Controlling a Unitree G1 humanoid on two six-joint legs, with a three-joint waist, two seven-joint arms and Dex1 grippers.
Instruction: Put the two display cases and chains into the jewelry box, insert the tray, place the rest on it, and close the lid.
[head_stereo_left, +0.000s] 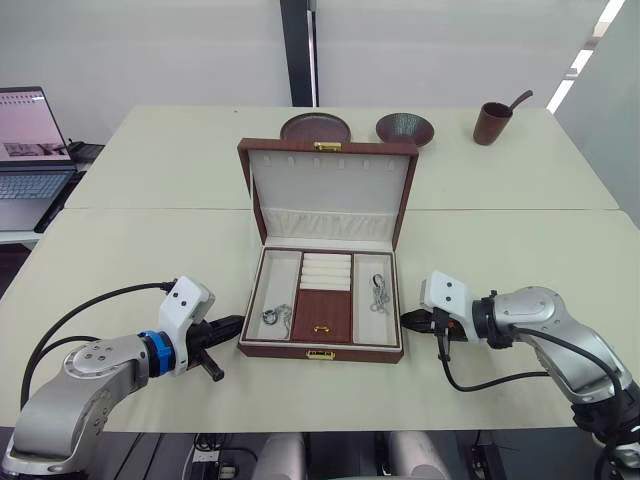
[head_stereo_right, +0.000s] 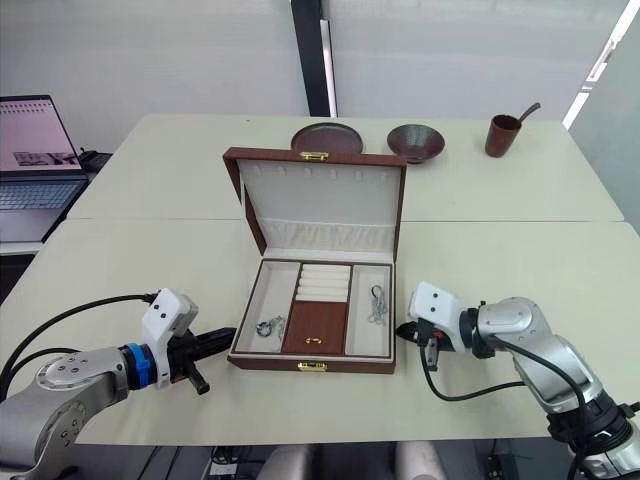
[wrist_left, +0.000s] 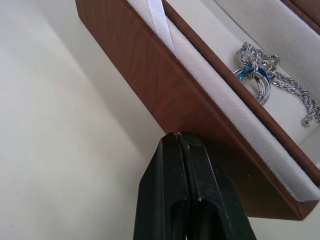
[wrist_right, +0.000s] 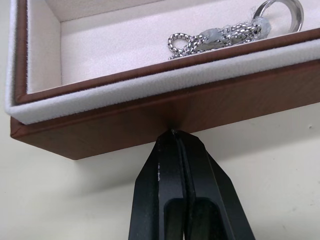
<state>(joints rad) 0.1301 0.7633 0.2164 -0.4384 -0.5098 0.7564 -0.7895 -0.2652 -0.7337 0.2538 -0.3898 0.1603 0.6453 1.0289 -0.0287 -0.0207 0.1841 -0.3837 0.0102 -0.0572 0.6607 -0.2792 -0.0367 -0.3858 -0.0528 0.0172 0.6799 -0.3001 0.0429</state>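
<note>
Jewelry box (head_stereo_left: 322, 350) is sitting between us, lid (head_stereo_left: 330, 195) standing open behind, long axis running left-right. We are pressing left gripper (head_stereo_left: 236, 323) and right gripper (head_stereo_left: 408, 319), both closed and empty, against its opposite side walls.

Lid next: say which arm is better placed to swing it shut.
Neither clearly; slight lean to the right. Both the left gripper and right gripper are shut, tips against the jewelry box side walls near its front. The open lid leans a little toward the right arm's side.
</note>
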